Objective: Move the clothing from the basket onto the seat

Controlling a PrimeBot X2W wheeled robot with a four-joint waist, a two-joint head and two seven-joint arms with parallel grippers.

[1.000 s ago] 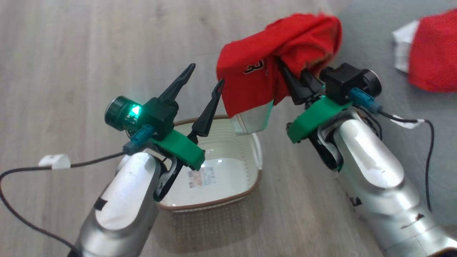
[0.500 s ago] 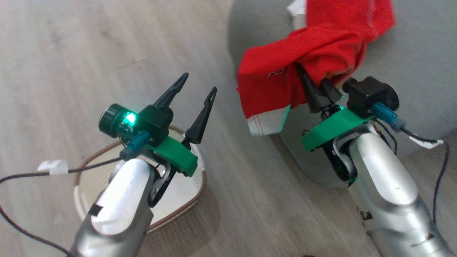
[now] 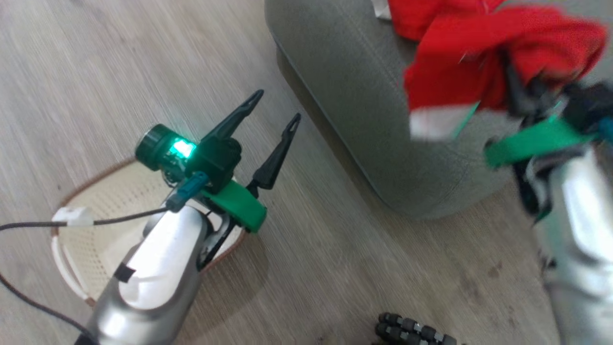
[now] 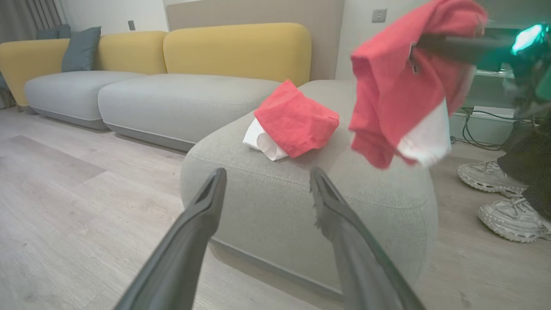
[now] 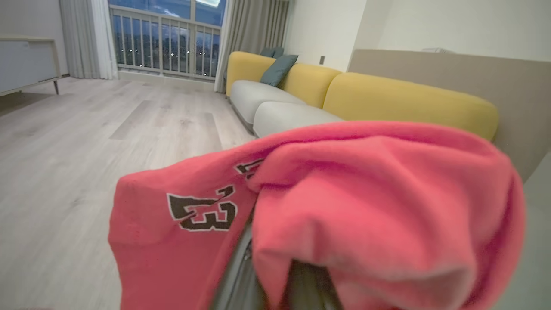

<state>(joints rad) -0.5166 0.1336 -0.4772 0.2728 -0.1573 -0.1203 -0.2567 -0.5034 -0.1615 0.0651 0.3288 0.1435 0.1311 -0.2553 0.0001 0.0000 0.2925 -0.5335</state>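
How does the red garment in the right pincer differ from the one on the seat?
The held garment hangs in the air from the shut right pincer; the other garment lies bunched on the grey seat. The held one shows dark numerals; the lying one shows none. Both are red with white parts.

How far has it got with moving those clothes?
Done: one folded red-and-white garment lies on the rounded grey-green seat. In hand: the right hand is shut on a second red garment with white trim, held over the seat. Left: setting it down. The visible part of the cream perforated basket looks empty; the left hand is open.
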